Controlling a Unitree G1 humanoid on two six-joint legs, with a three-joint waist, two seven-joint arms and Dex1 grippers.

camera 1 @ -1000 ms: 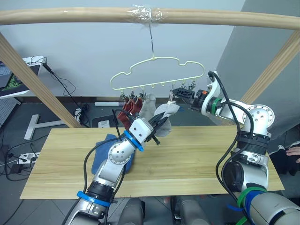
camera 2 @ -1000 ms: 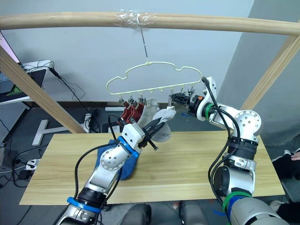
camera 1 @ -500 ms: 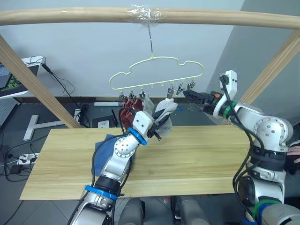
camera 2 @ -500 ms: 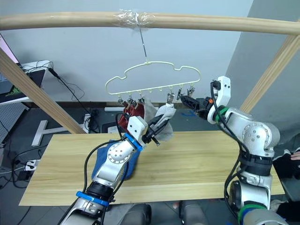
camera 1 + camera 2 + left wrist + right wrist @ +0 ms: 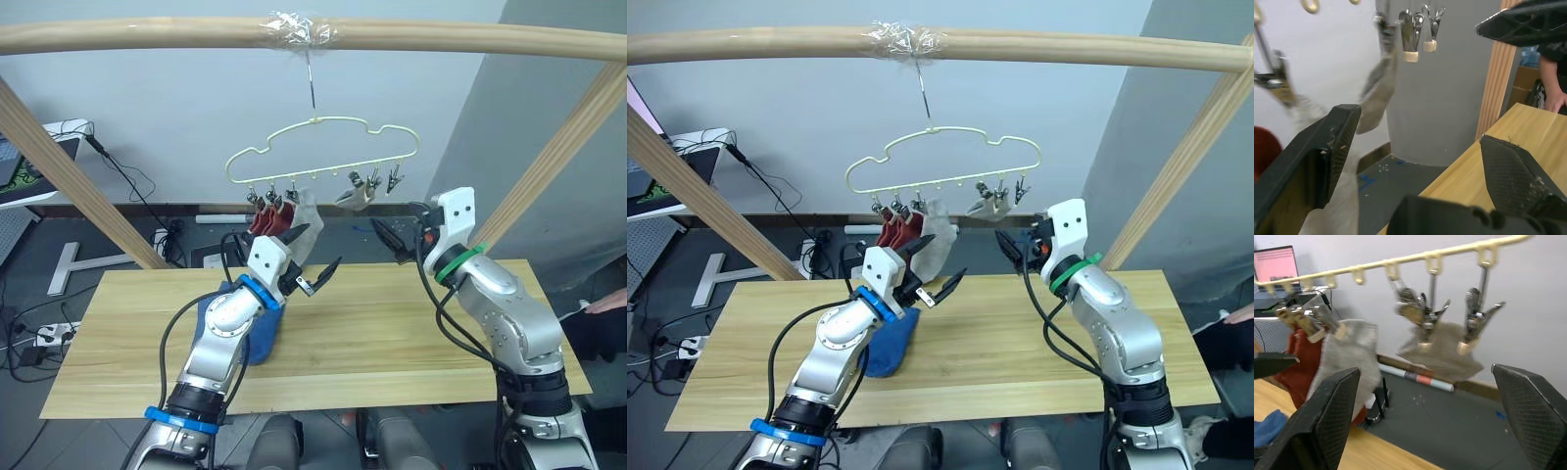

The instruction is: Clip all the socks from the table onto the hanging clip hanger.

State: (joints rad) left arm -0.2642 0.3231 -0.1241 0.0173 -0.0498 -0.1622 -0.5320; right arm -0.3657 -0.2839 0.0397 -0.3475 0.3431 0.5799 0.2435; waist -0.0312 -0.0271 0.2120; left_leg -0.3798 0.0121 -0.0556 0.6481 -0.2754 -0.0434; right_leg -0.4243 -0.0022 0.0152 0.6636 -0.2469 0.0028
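The clip hanger (image 5: 323, 152) holds two rust red socks (image 5: 266, 220) and two grey socks (image 5: 306, 211) (one swinging); blue socks (image 5: 257, 328) lie on the counter (image 5: 392, 333). Left claw (image 5: 315, 262) and right claw (image 5: 390, 238) gape empty, both below the clips

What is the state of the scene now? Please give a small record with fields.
hanger: clip hanger hangs from the wooden bar
clipped: two rust red socks, two light grey socks
on table: blue socks on the table
left hand: left hand open, holds nothing
right hand: right hand open, holds nothing
free clips: two
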